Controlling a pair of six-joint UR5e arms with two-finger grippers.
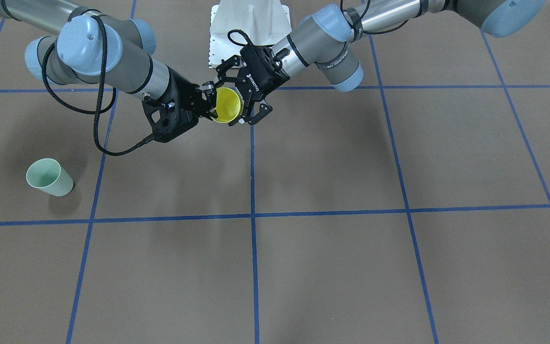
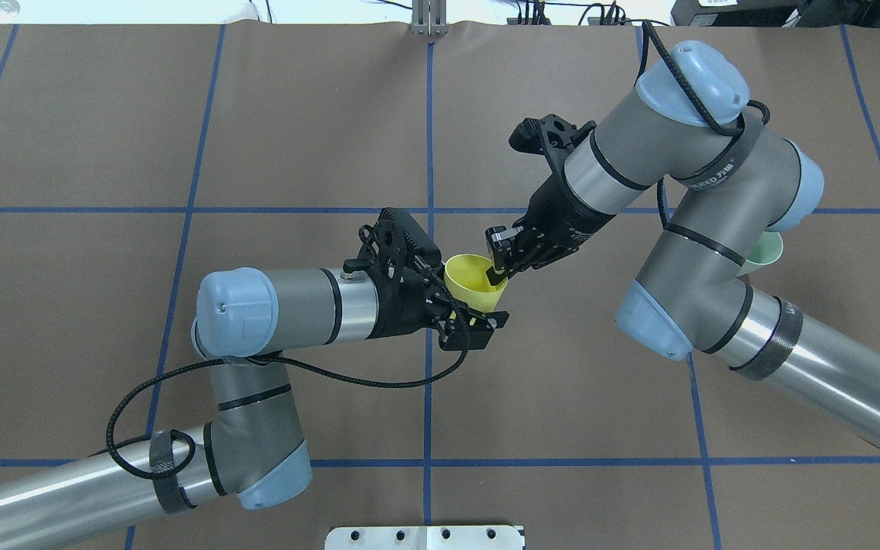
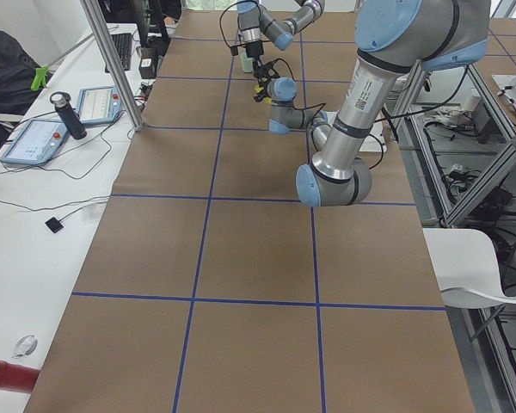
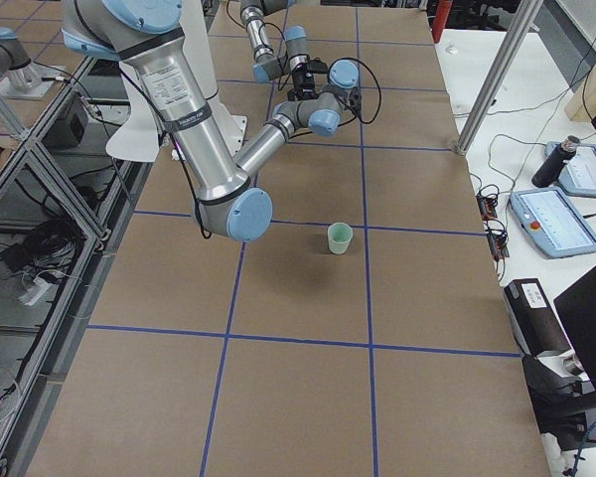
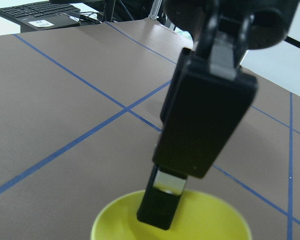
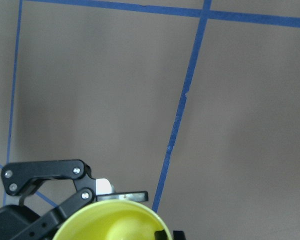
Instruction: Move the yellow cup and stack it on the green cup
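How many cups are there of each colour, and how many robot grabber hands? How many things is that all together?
Yellow: 1, the yellow cup
Green: 1, the green cup
Robot grabbers: 2, the left gripper and the right gripper
Total: 4

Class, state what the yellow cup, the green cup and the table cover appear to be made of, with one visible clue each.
Yellow cup: probably plastic, smooth, with a slight sheen inside.
Green cup: likely plastic too, matte, with a thin even wall.
Table cover: seemingly brown paper, matte and flat, crossed by blue tape lines.
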